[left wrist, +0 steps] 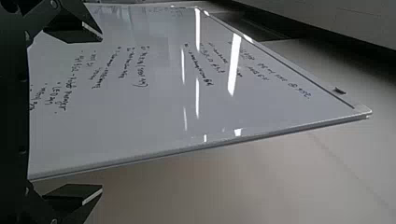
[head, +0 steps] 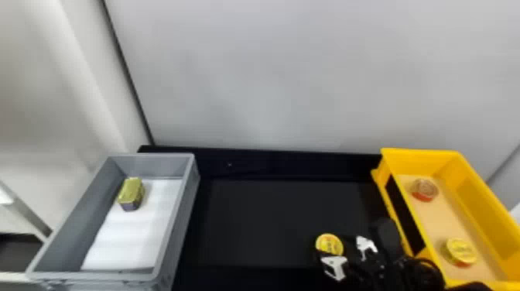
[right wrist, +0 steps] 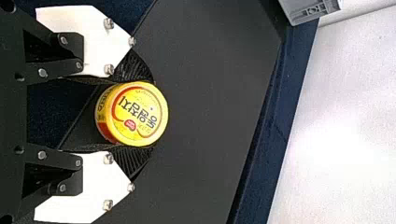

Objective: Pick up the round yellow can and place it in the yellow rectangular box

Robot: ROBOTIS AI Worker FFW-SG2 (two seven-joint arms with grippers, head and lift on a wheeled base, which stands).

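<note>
The round yellow metal can (right wrist: 140, 114) is grasped between the ribbed black pads (right wrist: 133, 161) of the right end effector (right wrist: 153, 114), at the black tabletop (head: 286, 220), left of the yellow rectangular plastic box (head: 475, 201). An off-centre squeeze could let its curved side roll or slip. Carried across too low, it might strike the box's left wall. Released carelessly, it could land on the yellow-topped round can (head: 461, 250) or red-based round can (head: 425, 189) inside and tip. The left end effector (left wrist: 101, 113) is spread and empty.
</note>
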